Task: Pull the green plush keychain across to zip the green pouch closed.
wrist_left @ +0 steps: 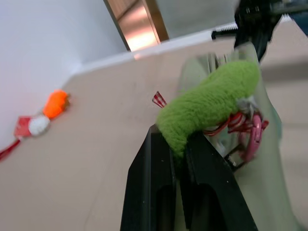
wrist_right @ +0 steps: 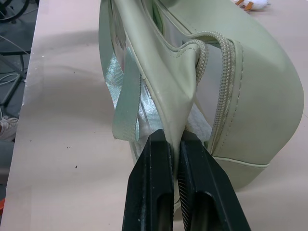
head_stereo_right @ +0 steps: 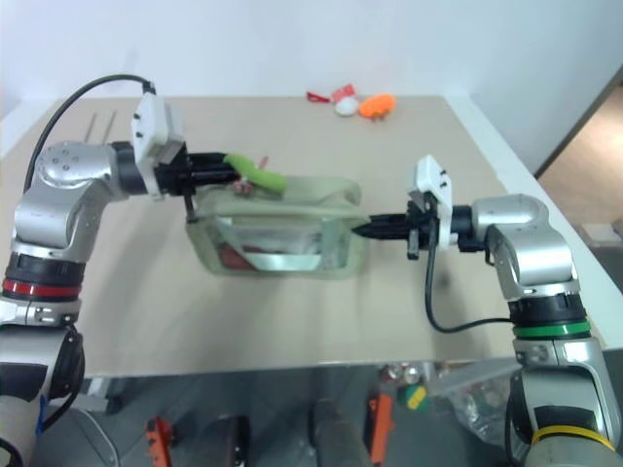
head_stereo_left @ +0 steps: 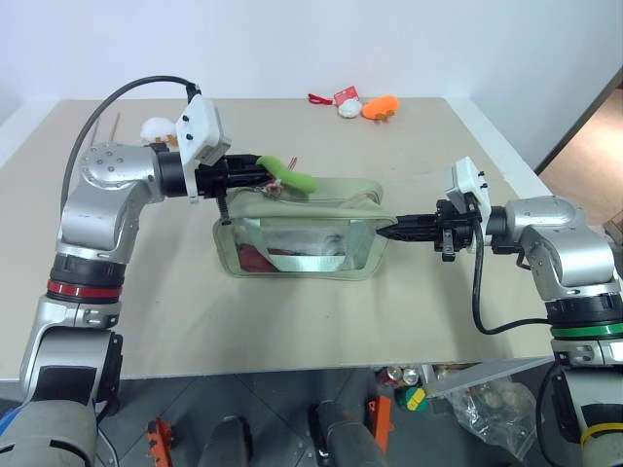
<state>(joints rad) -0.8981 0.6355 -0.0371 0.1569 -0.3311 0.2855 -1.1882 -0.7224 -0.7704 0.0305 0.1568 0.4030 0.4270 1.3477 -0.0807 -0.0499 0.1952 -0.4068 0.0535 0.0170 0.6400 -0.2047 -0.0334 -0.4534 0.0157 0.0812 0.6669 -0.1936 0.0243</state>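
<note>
You have the pouch (head_stereo_left: 302,233) standing on the bench (head_stereo_left: 292,321) between the two arms, its long axis running left to right across the scene. Your right gripper (head_stereo_left: 389,232) has its fingers (wrist_right: 159,192) clamped together on the fabric tab at the right end of the pouch. That hold looks meant as an anchor: it keeps the pouch from sliding and the zipper line taut while the other end is pulled.

Your left gripper (head_stereo_left: 255,170) has its fingers (wrist_left: 154,187) closed on one end of the green plush keychain (head_stereo_left: 288,174), above the pouch's top left corner. The plush lies roughly level, gripped end at the left and free end pointing right and slightly toward you, so its length nearly follows the zipper. The pink cord and clip (wrist_left: 248,137) hang from its underside down toward the pouch top; where exactly they join the zipper is hard to make out.

In the right wrist view the zipper teeth (wrist_right: 226,82) at the right end stand apart, so that end is open and the pull is not finished. Holding the plush by its end gives you a handle in line with the track; pulling along the pouch's length should move the slider cleanly, while lifting risks tipping the pouch.

The white toy (head_stereo_left: 348,109) and orange toy (head_stereo_left: 381,107) lie at the far edge, well away.
</note>
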